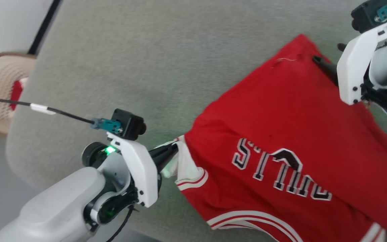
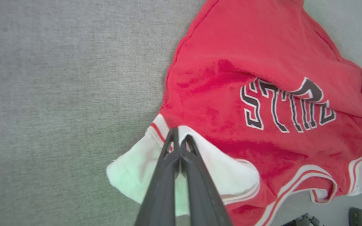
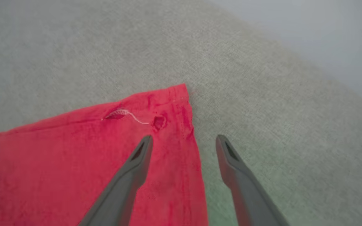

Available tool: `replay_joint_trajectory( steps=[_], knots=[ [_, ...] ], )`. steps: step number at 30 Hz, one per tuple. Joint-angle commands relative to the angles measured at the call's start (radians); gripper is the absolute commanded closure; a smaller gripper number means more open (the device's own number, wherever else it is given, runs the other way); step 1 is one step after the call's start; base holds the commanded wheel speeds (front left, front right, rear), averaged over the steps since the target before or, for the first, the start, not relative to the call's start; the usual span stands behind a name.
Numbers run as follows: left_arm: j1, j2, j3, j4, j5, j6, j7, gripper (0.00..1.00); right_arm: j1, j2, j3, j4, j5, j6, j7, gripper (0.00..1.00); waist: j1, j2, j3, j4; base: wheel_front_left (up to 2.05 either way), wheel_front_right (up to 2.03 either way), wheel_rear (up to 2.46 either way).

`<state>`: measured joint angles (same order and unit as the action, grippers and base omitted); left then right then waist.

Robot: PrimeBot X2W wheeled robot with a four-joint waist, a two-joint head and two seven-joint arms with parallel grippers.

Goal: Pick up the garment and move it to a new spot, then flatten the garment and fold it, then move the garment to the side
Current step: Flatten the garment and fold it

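Now the shirt (image 1: pixel 281 127) lies spread on a grey cushion (image 1: pixel 129 60), stretching from the left gripper (image 2: pixel 178 138), pinched together on its white sleeve (image 2: pixel 130 169), across to the right gripper (image 3: pixel 184 142). That gripper's fingers stand wide apart, straddling the hem edge and holding nothing, with the hem corner (image 3: pixel 181 94) just ahead.

Item 1: one legible inscription, a line of block lettering (image 1: pixel 281 173) on the red front of the garment (image 1: pixel 281 117). The characters are black capitals with a white outline. In the head view the line runs upside down and slants. Read turned round, its end reads "LLS", seemingly preceded by "U". The leading character sits in a crease and cannot be determined. The left wrist view shows the same lettering (image 2: pixel 287 106), also inverted and partly puckered by a fold.
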<state>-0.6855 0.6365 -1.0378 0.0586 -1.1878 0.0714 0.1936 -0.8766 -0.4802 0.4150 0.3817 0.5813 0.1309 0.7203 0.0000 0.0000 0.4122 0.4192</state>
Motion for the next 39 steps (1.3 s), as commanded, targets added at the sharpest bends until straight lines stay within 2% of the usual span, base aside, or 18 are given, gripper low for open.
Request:
replay_joint_trajectory(
  steps=[1,6,11,13,14,15,21,28,32,39],
  knots=[
    [-0.017,-0.01,-0.003,0.004,0.003,-0.007,0.001,1.0,-0.015,-0.003,0.014,0.019,0.008,0.0,0.0,0.0,0.0,0.0,0.028,0.041,0.0,0.0,0.0],
    [-0.039,-0.06,-0.017,0.049,0.012,-0.037,-0.001,1.0,-0.076,-0.031,0.142,0.182,0.036,0.0,0.042,0.0,0.0,0.0,0.052,0.095,0.0,0.0,0.0],
    [-0.048,-0.092,-0.022,0.092,0.005,-0.061,-0.01,1.0,-0.037,-0.017,0.273,0.337,0.089,0.0,0.12,0.0,0.0,0.0,0.059,0.117,0.0,0.0,0.0],
    [-0.048,-0.096,-0.02,0.106,0.002,-0.066,-0.012,1.0,-0.015,-0.012,0.328,0.363,0.127,0.003,0.168,0.0,0.0,0.0,0.059,0.118,0.0,0.0,0.0],
    [-0.047,-0.097,-0.02,0.113,0.0,-0.07,-0.012,1.0,-0.01,-0.016,0.347,0.366,0.152,0.004,0.187,0.66,0.0,0.0,0.058,0.117,0.0,0.0,0.0],
    [-0.047,-0.095,-0.017,0.12,-0.003,-0.07,-0.013,1.0,-0.018,-0.024,0.362,0.364,0.166,0.004,0.191,1.0,0.0,0.0,0.056,0.113,0.0,0.0,0.0],
    [-0.066,-0.059,0.007,0.145,-0.021,-0.075,-0.002,1.0,-0.136,-0.093,0.361,0.28,0.22,0.0,0.058,1.0,0.0,0.0,0.026,0.061,0.0,0.0,0.0],
    [-0.147,0.052,0.06,0.14,-0.019,-0.047,0.054,1.0,-0.186,-0.162,0.359,0.156,0.267,0.0,-0.068,1.0,0.0,0.0,-0.039,-0.041,0.0,0.0,0.0],
    [-0.214,0.122,0.082,0.139,-0.011,-0.036,0.116,1.0,-0.166,-0.199,0.35,0.098,0.284,0.0,-0.106,1.0,0.0,0.0,-0.087,-0.104,0.0,0.0,0.0],
    [-0.326,0.196,0.101,0.154,0.016,-0.044,0.207,1.0,-0.13,-0.234,0.288,0.008,0.281,0.0,-0.142,1.0,0.0,0.0,-0.154,-0.184,0.0,0.0,0.0]
  ],
)
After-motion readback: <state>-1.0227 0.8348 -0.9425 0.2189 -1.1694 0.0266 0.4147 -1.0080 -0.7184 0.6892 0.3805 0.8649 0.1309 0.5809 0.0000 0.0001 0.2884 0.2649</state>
